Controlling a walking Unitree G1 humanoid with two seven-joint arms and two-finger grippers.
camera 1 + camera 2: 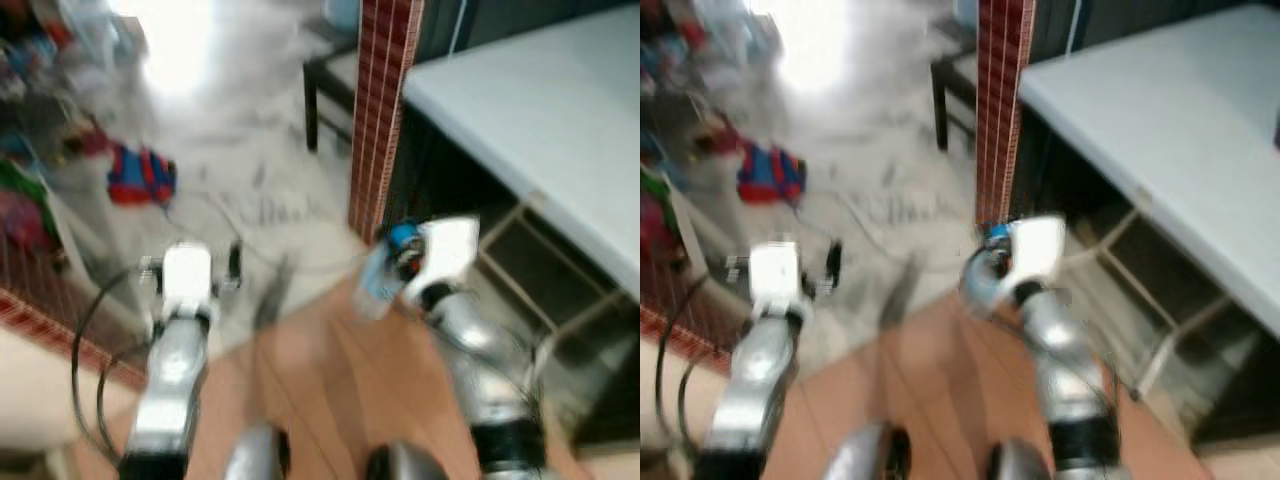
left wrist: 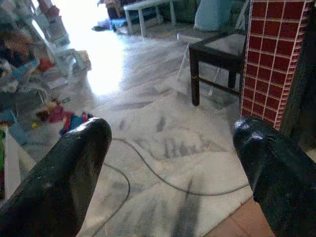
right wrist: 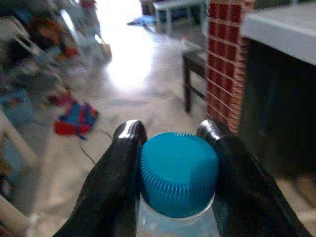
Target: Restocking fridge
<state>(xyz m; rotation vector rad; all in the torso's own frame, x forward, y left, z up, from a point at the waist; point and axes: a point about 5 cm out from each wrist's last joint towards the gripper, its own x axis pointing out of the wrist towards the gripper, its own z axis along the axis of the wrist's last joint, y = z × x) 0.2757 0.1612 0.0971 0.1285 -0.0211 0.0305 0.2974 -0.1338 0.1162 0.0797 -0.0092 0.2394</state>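
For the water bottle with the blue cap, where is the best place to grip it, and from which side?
Best at the neck, just under the blue cap, one finger on each side, as the right gripper holds the bottle now. The ribbed cap is wider than the neck, so it probably stops the bottle slipping down.

Head pair: high up, tilted forward and down, blurred, both onto both arms, the red-tiled pillar [image 1: 383,110] and the table [image 1: 1160,130]. Wrist views: low, looking out along each tool's fingers [image 2: 74,173], close to them; shared beyond: marble floor [image 2: 148,128], pillar, dark stool [image 3: 195,74].
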